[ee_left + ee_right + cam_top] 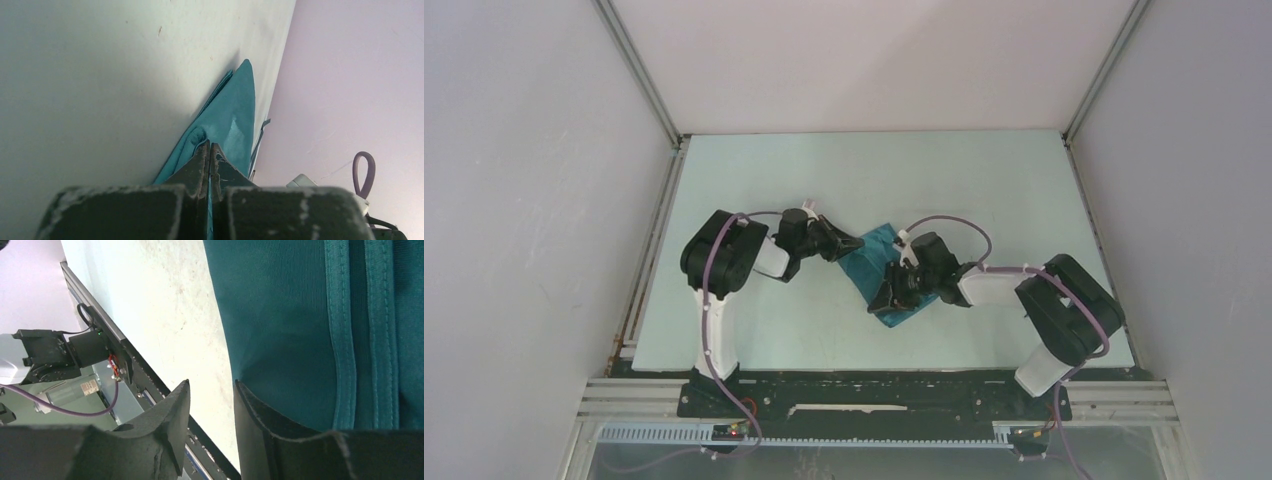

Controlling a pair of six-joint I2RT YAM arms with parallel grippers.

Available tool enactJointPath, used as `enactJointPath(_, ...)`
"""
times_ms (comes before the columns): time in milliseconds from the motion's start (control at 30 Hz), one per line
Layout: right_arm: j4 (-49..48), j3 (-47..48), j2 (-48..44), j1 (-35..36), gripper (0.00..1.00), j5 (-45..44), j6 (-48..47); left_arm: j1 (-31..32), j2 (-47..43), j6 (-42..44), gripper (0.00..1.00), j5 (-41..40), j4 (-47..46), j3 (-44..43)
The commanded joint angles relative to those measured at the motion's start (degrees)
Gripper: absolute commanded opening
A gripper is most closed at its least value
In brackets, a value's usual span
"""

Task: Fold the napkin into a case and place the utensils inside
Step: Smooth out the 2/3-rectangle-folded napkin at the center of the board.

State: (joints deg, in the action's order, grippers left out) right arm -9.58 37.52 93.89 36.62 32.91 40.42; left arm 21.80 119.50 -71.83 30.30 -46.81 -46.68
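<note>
The teal napkin [871, 262] is lying about the middle of the pale, matte, faintly speckled worktop [824, 170], folded into a slanted, layered oblong. Its satin is catching a soft sheen, and in the right wrist view stitched hems [345, 315] are running in parallel ridges along its stacked edges. The left claw [852, 243] is pressing at the napkin's left edge. Its scuffed dark fingers [197, 165] are closed together, pinching a sliver of cloth, and the fabric is bunching into a small roll just ahead. The right claw [886, 300] is sitting at the napkin's near end with its wedge-shaped black fingers narrowly parted, gripping nothing, one finger lying against the cloth.
</note>
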Motion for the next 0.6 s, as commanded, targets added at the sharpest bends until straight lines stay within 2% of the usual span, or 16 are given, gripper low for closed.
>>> enactJointPath(0, 2.7, -0.1, -5.0, -2.7, 0.48, 0.2, -0.8, 0.1, 1.8, -0.9, 0.00, 2.2, -2.9, -2.1)
enactJointPath(67, 5.9, 0.9, -6.5, -5.7, 0.55, 0.5, -3.3, 0.1, 2.2, -1.0, 0.00, 2.5, -2.8, -2.2)
enactJointPath(133, 14.2, 4.4, -6.1, -7.3, 0.57, 0.0, -7.6, 0.1, 2.6, -1.0, 0.00, 2.8, -2.8, -2.1)
enactJointPath(200, 17.7, 5.7, -6.4, -8.3, 0.58, -0.9, -10.5, 0.1, 2.9, -1.4, 0.00, 2.9, -2.8, -2.0)
enactJointPath(567, 18.9, 5.8, -2.4, -11.0, 0.58, -1.8, -11.0, 0.1, 2.1, -1.1, 0.00, 3.0, -2.3, -2.3)
